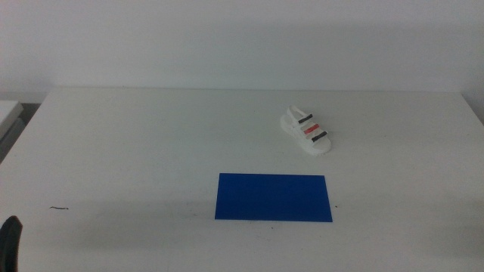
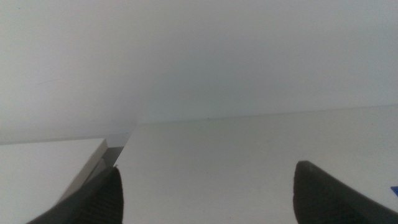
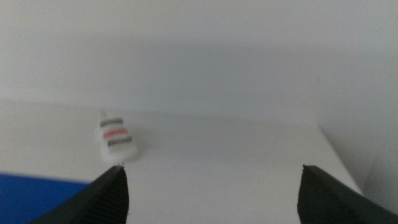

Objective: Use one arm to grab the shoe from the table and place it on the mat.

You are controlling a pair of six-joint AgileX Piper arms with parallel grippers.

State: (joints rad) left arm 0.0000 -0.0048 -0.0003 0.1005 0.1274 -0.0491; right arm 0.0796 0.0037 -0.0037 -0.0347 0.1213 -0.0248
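while both arms wait at the near edge, the white table [image 1: 136, 143] fills most of the middle view, its far edge meeting a pale wall. the deep-blue mat [image 1: 273, 197] lies flat on it, near the front and a little right of centre, long side running left to right. the white sandal [image 1: 306, 131] sits on the bare tabletop beyond the mat's right end, well apart from it, upright on its sole and turned at an angle, with 2 black straps and 1 red strap between them. the left gripper [image 2: 205, 193] shows only as a dark sliver at the bottom left corner of the middle view; its jaws stand wide apart around nothing. the right gripper [image 3: 214, 193] faces the sandal from a distance, jaws likewise spread and holding nothing.
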